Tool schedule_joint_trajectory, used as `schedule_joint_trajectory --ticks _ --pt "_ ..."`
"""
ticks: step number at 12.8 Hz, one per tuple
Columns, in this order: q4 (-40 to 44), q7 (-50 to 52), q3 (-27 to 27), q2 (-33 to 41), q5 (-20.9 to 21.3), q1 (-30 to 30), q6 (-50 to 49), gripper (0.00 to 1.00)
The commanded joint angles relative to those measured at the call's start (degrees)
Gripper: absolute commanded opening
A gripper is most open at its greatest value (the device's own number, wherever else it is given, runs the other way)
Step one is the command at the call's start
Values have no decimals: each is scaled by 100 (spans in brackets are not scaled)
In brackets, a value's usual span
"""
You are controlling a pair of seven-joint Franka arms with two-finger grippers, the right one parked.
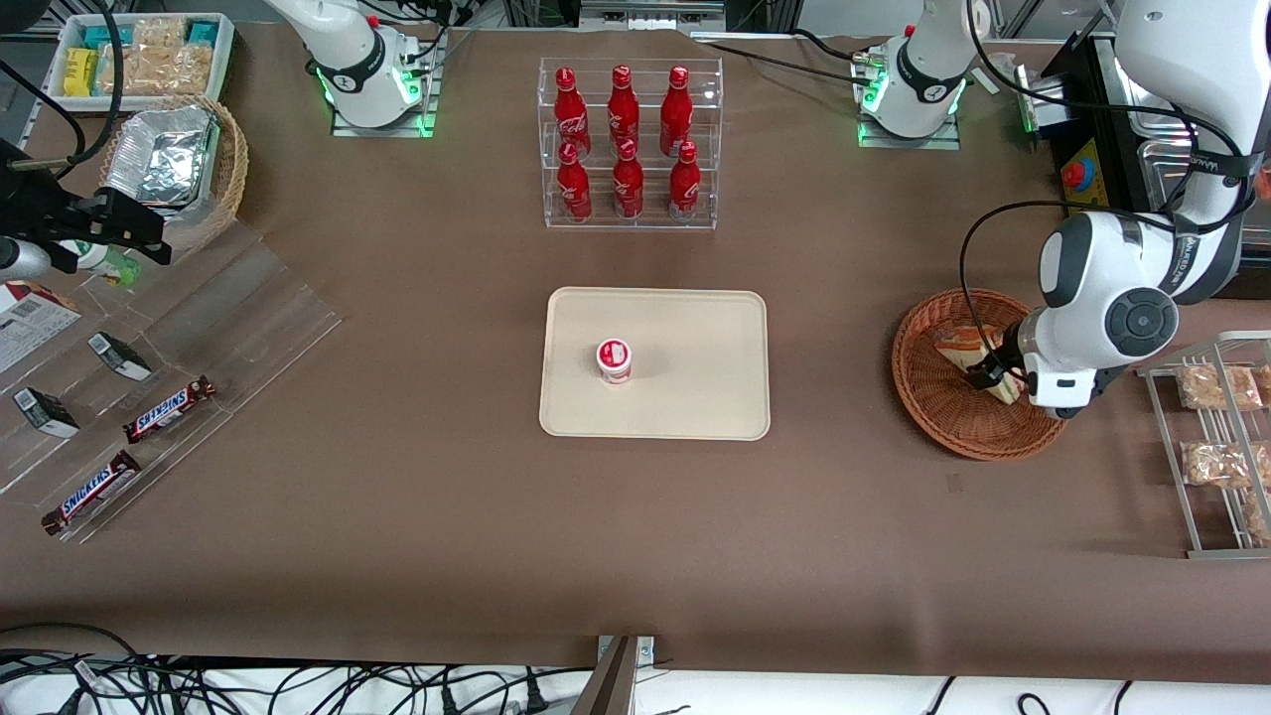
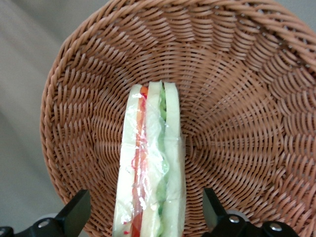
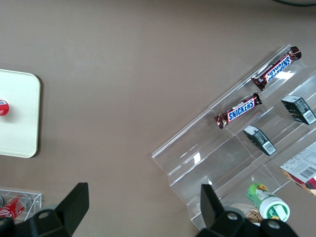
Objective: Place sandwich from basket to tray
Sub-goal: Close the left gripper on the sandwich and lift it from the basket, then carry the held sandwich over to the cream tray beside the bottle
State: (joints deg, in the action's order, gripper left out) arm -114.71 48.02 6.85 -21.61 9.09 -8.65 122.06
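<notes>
In the basket (image 2: 237, 98), toward the working arm's end of the desk (image 1: 417, 516), we see the sandwich (image 2: 150, 168) standing on edge against the weave. It is a wedge in clear, crinkled wrap: pale bread slices outermost, with a red-orange strip down one layer and green down another. The claw (image 2: 145, 217) hangs low over it, spread wide, one black finger (image 2: 74, 215) on each side of the sandwich and neither touching the wrap. In the front view the claw (image 1: 993, 375) sits inside the basket (image 1: 943, 397), with the sandwich (image 1: 963, 343) partly hidden under the arm's white wrist.

The basket is round, shallow and reddish-brown, woven in rings that fan out from the middle. The tray (image 1: 695, 328) lies well apart from it at the middle of the desk, cream, with rounded corners, and on it stands a small red-and-white cup (image 1: 614, 359).

A brown cover lies over the whole desk. Farther from the front camera than the tray, we see a clear rack (image 1: 631, 144) of six red bottles. Toward the parked arm's end, a clear stepped stand (image 1: 199, 338) carries two Snickers bars (image 1: 169, 409) and small dark boxes, with a lighter basket (image 1: 223, 169) of foil packets and a white bin (image 1: 139, 50) of snacks farther off. A wire rack (image 1: 1216, 437) with bagged snacks lies just beside the basket. Cables (image 1: 248, 685) trail along the desk's near edge.
</notes>
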Motion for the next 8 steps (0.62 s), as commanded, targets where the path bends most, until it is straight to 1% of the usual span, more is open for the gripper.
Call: schedule_joint_trajectory --ticks 1,4,7,8 --pt "-227 111 26 210 163 -31 99 100" --pt "-455 365 35 201 163 -67 475 100" --pt "-482 558 44 184 163 -58 547 56" --pt "-482 576 44 175 163 -58 547 43"
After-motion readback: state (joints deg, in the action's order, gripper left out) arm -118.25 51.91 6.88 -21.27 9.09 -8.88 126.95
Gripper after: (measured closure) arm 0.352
